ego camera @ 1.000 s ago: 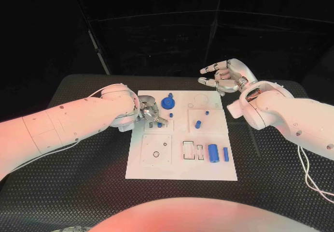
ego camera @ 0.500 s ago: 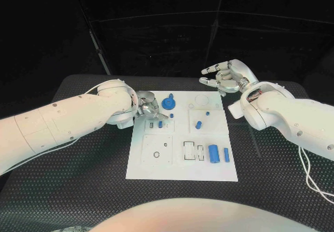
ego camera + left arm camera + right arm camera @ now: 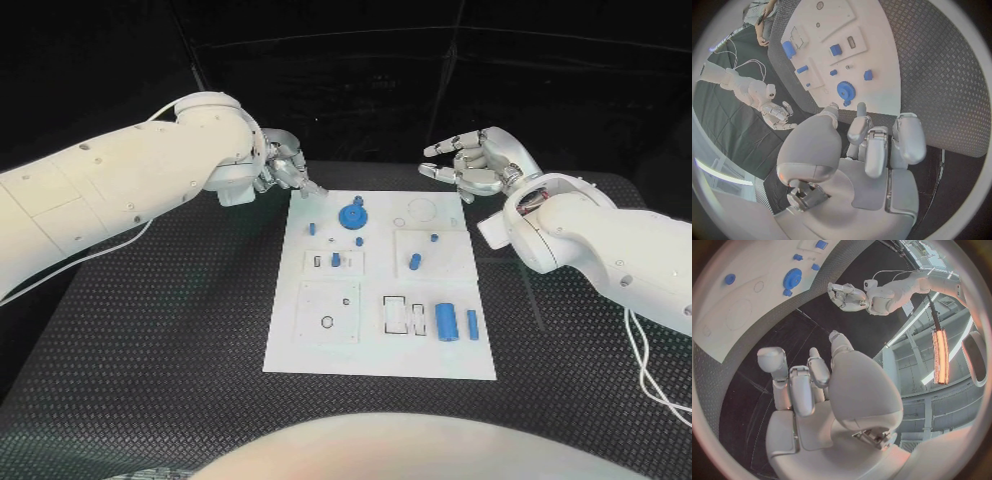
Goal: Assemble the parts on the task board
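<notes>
The white task board lies in the middle of the table. A blue gear sits near its far edge, with several small blue pegs around it and two blue cylinders at the near right. My left hand hovers above the board's far left corner, fingers loosely curled, holding nothing. My right hand hangs beyond the far right corner, fingers apart and empty. The left wrist view shows the left hand above the gear and board. The right wrist view shows the right hand, the board and the gear.
The black ribbed table mat surrounds the board on all sides. The board has sunken rectangular slots and a round outline. Cables run along both arms.
My left hand has lifted off the board's left-middle area and moved up to the far left corner. The right hand has barely moved.
</notes>
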